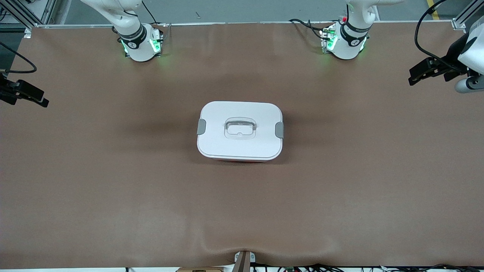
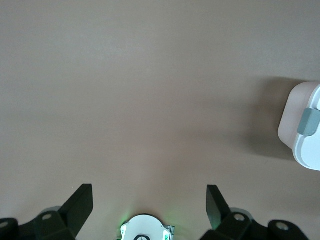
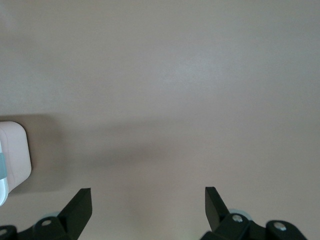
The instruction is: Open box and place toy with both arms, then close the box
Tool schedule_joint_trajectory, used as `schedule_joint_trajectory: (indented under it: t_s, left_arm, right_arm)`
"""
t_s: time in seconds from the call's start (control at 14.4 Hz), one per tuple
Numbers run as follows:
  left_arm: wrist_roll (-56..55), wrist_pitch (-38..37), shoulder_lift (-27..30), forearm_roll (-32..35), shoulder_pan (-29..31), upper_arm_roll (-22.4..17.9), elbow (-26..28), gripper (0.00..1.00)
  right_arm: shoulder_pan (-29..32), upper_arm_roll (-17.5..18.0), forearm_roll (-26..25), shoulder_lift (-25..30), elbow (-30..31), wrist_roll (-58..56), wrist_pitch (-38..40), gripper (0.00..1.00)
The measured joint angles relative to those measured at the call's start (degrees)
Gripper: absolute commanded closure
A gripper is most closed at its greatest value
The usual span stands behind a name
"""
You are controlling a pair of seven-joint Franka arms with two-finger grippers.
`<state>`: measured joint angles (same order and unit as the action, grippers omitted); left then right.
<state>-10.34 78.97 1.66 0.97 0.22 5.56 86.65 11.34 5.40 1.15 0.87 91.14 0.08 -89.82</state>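
Front view, box (image 1: 239, 130) lidded, clips (image 1: 201, 126) closed

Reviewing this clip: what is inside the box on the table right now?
Nothing inside shows. The box is shut: its white lid covers it, both grey clips sit at the lid's ends, and only a red strip of base shows. No toy is visible anywhere.

Worktop (image 1: 113, 196) covered in plain brown sheet, slightly rippled along the edge nearest the front camera; closed box (image 1: 239, 131) with white lid, both grey side clips down, sits at mid-worktop, and both arm bases stand farther from the camera than the box.
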Motion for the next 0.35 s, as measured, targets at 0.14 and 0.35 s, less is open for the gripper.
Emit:
schedule_joint_trajectory:
  t_s: [0.14, 0.35]
  left_arm:
    - [0.00, 0.00, -0.02, 0.00, 0.07, -0.04, -0.22, 0.00]
    - [0.00, -0.02, -0.02, 0.00, 0.06, -0.01, -0.78, 0.00]
  right_arm:
    - [0.00, 0.00, 0.00, 0.00, -0.04, 0.00, 0.00, 0.00]
    - [0.00, 0.01, 0.00, 0.00, -0.10, 0.01, 0.00, 0.00]
